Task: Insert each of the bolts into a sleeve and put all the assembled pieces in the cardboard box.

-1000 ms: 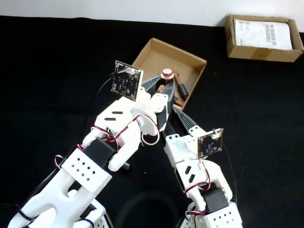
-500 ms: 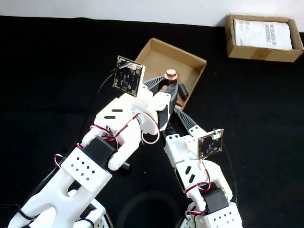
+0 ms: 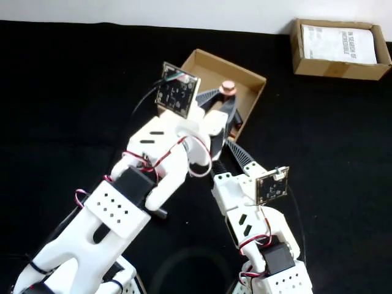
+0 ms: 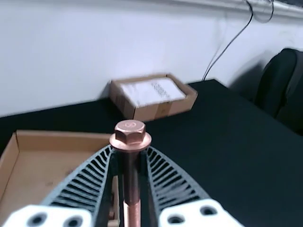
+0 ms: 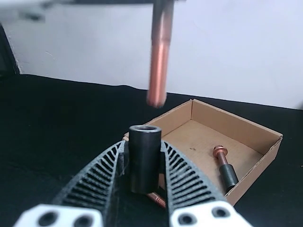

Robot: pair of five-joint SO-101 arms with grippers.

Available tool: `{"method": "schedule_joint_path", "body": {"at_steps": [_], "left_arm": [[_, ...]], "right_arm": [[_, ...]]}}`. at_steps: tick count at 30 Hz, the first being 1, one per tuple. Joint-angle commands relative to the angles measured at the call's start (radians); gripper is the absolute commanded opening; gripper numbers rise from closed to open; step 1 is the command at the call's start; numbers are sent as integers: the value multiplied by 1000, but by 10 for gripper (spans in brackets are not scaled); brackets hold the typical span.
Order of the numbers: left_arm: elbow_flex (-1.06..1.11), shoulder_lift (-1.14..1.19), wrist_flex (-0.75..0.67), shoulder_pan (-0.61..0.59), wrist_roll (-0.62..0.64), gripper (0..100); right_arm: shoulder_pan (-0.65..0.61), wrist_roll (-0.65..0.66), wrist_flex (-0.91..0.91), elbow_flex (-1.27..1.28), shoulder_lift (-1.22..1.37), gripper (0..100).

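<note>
There are 3 bolts: a held bolt, a boxed bolt and a bolt tip below the held sleeve. There are 3 sleeves: the held sleeve, a boxed sleeve and one on the table beside the left arm. There are 2 cardboard boxes: an open box and a paper-filled box. There are 2 arms, left arm and right arm, with 2 grippers, left gripper and right gripper.

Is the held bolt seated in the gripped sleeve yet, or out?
Out. The right wrist view shows the bolt hanging clear above the open top of the upright sleeve, which the right gripper holds.
</note>
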Motion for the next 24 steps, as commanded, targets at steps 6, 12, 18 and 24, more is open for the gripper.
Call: {"method": "schedule_joint_path", "body": {"at_steps": [6,12,18,24], "left_arm": [[-44,19,-12,5,-6,8],[-42,-25,44,-13,-3,8],[-10,-30,52,-25,0,8],[28,-28,51,-25,2,8]], "right_arm": [[-7,3,-19,122,-8,6],[15,3,-19,120,-8,6],[36,3,-19,119,-8,6],[35,3,-18,102,-8,6]]}}
